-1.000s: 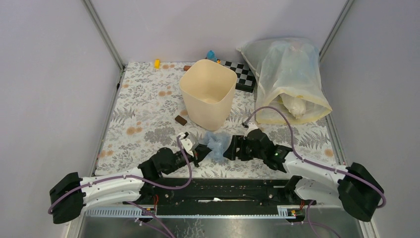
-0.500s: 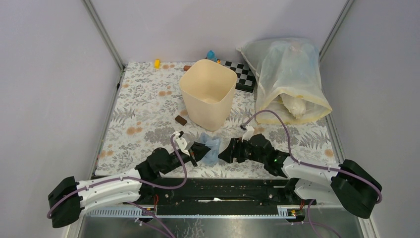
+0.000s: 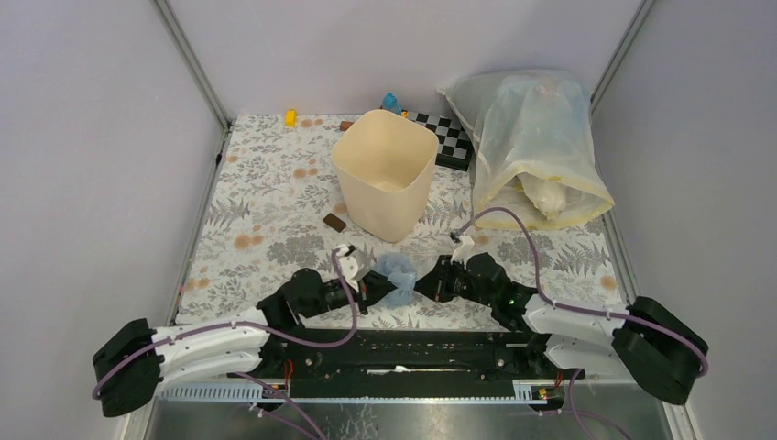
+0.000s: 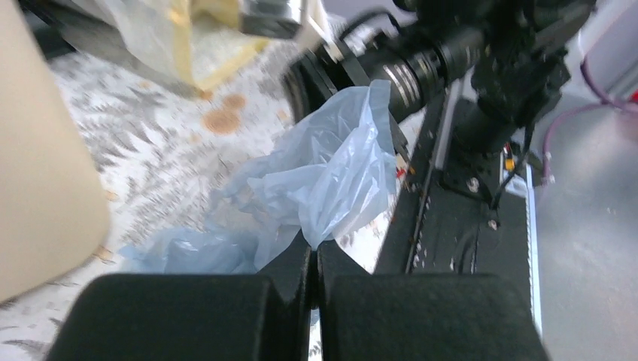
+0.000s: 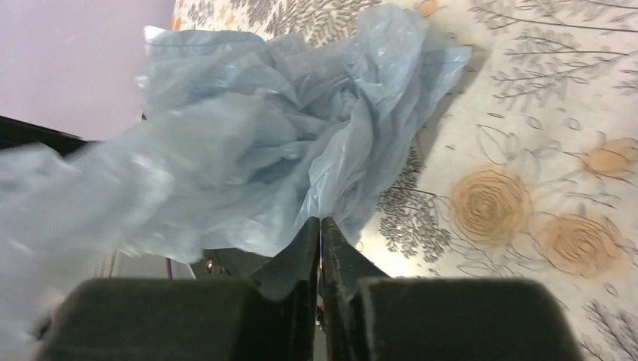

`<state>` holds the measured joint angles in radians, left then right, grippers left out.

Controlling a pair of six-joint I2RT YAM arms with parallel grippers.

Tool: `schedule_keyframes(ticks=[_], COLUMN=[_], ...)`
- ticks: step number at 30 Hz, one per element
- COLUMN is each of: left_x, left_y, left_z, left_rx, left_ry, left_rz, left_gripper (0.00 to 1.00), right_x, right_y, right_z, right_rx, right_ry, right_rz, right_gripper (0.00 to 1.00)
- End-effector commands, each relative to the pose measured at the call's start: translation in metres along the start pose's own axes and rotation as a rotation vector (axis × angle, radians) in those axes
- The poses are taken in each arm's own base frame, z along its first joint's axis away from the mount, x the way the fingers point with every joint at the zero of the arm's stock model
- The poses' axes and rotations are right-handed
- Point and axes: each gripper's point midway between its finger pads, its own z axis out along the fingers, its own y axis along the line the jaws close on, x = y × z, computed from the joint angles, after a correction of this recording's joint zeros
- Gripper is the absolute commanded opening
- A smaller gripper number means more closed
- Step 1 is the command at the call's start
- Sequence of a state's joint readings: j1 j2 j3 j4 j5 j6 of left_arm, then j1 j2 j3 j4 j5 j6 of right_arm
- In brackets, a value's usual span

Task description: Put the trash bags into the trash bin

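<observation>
Between the two arms, near counter edge: thin, crinkly, translucent pale-blue plastic bag (image 3: pixel 396 272), bunched, held up over the cloth. Left jaws clenched on one fold, right jaws pinching another. Beyond it, apart: smooth cream-beige plastic bin (image 3: pixel 385 174), rounded-square rim, upright. Floral-print counter (image 3: pixel 266 202); plain lilac-grey walls (image 3: pixel 92 137).

Pale-blue, see-through trash bag (image 3: pixel 396 272) dead centre. Left gripper (image 4: pixel 313 254) and right gripper (image 5: pixel 320 229), both black. Cream-beige trash bin (image 3: pixel 385 174) at twelve o'clock. Tablecloth (image 3: pixel 266 211): grey leaf print, orange blooms. Black-and-white chequered board (image 3: pixel 453 142) at one o'clock, yellowish-clear sack (image 3: pixel 536 137) at two.
</observation>
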<state>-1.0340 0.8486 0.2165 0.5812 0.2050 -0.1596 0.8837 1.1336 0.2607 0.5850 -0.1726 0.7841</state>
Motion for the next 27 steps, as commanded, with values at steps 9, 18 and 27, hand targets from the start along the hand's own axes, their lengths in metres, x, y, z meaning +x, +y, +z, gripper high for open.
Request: schedule_keyframes(ticks=[9,18,27], left_x=[-0.055,-0.025,-0.053], left_y=[0.060,0.012,-0.026], left_z=[-0.047,-0.001,-0.014], left_rx=[-0.381,-0.057,0.122], left_ry=[-0.309,-0.101,-0.210], left_rz=[-0.005,0.025,-0.046], left_gripper=[0.00,0.00,0.00], right_x=[-0.042,-0.040,-0.039], right_y=[-0.004,0.023,0.023], right_z=[-0.045,-0.031,-0.029], right_rx=[0.087,0.023,0.009], right_ry=[-0.250,-0.134,-0.136], right_rz=[-0.019,-0.060,-0.058], right_gripper=[0.08,0.49,0.71])
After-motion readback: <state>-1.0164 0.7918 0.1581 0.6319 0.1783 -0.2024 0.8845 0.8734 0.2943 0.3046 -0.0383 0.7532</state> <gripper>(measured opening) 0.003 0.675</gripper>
